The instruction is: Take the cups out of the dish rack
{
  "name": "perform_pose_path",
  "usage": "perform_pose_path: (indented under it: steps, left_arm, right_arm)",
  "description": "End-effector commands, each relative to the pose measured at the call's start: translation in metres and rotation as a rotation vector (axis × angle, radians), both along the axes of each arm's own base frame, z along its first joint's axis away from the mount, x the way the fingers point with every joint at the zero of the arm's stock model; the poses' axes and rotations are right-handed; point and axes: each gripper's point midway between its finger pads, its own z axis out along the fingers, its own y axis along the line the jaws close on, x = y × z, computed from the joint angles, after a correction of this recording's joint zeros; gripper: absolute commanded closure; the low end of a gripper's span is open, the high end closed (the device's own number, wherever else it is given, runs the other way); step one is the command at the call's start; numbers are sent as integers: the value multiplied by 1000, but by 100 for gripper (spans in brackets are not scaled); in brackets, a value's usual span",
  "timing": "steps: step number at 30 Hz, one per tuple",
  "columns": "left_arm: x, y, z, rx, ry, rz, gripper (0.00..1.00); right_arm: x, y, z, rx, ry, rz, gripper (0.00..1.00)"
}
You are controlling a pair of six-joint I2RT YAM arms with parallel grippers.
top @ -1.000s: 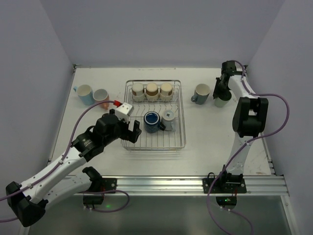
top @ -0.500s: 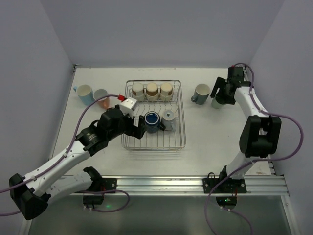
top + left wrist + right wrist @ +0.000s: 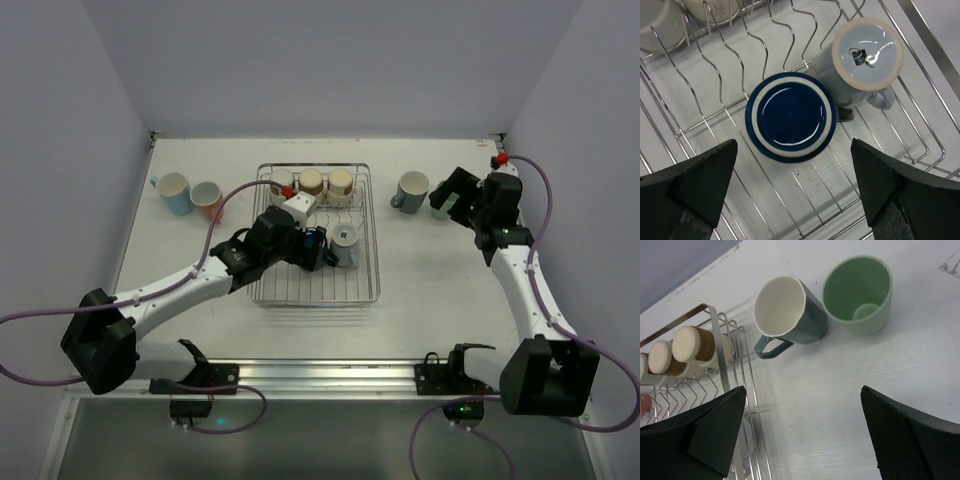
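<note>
Inside the silver wire dish rack [image 3: 330,285], a navy ceramic mug [image 3: 791,116] sits just left of a grey ceramic mug [image 3: 860,65].

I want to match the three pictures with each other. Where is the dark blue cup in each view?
Top view: the dark blue cup is in the middle of the dish rack, just left of the pale mug.
Left wrist view: centre of the picture, with the pale mug at its upper right.
Right wrist view: not in it.
Shared landmark: the dish rack, in all three views; the right wrist view shows only its corner at the left edge.
</note>
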Motion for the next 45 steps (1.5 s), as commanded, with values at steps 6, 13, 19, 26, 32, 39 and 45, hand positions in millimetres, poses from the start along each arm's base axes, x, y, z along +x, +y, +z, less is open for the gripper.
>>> perform_pose_path:
  steps: [6, 13, 19, 26, 32, 39, 45]
  left_arm:
    - [36, -26, 0, 15, -104, -71, 0]
    - [37, -25, -10, 38, -76, -62, 0]
    - [42, -32, -25, 69, -54, -86, 0]
    - [51, -35, -30, 54, -83, -70, 27]
    - [41, -22, -19, 16, -96, -29, 86]
    - [27, -4, 28, -76, -158, 32, 100]
    - [11, 6, 77, -227, -256, 39, 100]
  right_arm:
    - [8, 18, 33, 80, -163, 65, 1]
    - [6, 28, 39, 108, -186, 113, 1]
    - [5, 31, 41, 116, -193, 135, 1]
    - [0, 34, 45, 121, -204, 148, 1]
    - [-13, 50, 62, 142, -256, 205, 1]
    - [-45, 102, 95, 171, -350, 365, 1]
    - [-97, 179, 94, 402, -355, 628, 2]
